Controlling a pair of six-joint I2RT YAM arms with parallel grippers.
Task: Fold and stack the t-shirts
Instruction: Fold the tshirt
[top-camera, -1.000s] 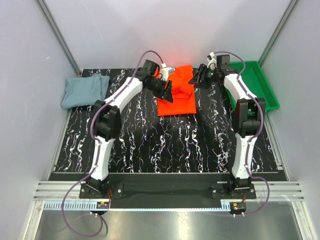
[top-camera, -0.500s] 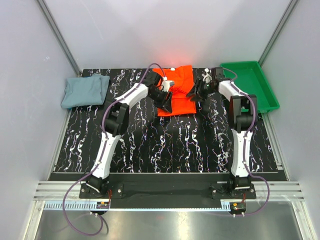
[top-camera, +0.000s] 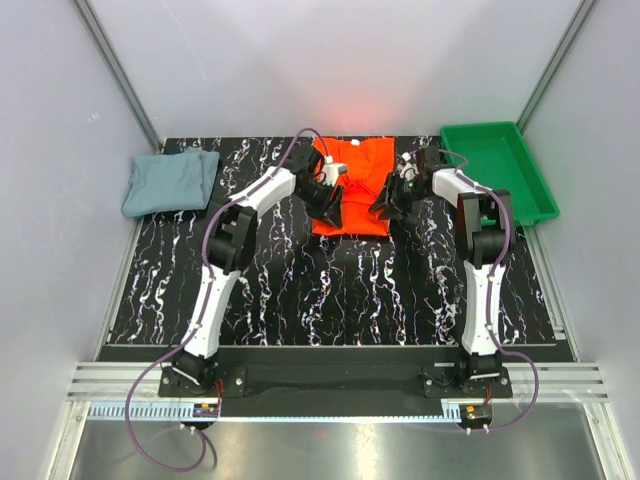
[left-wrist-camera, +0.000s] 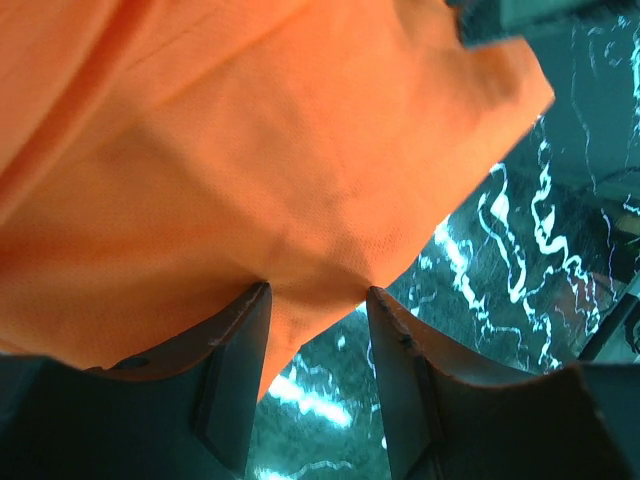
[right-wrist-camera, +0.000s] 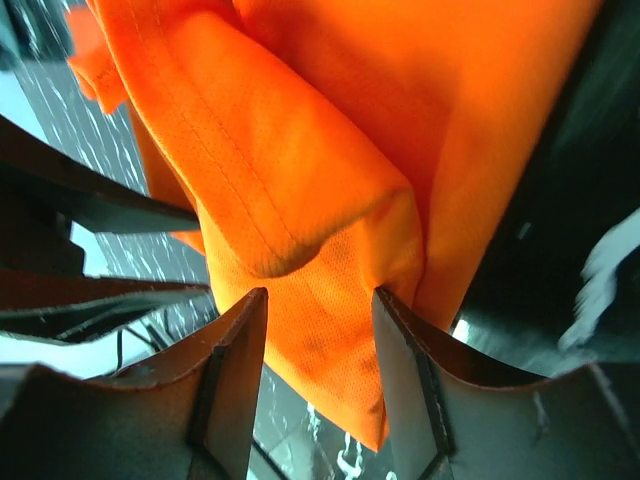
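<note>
The orange shirt (top-camera: 352, 190) lies spread flat at the middle of the table's (top-camera: 330, 290) far edge. The left gripper (left-wrist-camera: 315, 290) sits at the shirt's near left corner, its fingers part open over the cloth (the table shows below the hem). The right gripper (right-wrist-camera: 320, 295) is at the near right corner, part open at a thick stitched fold. The grey-blue shirt (top-camera: 170, 180) sits folded at the far left corner, well apart. A green tray (top-camera: 495, 165) rests by the far right corner.
</note>
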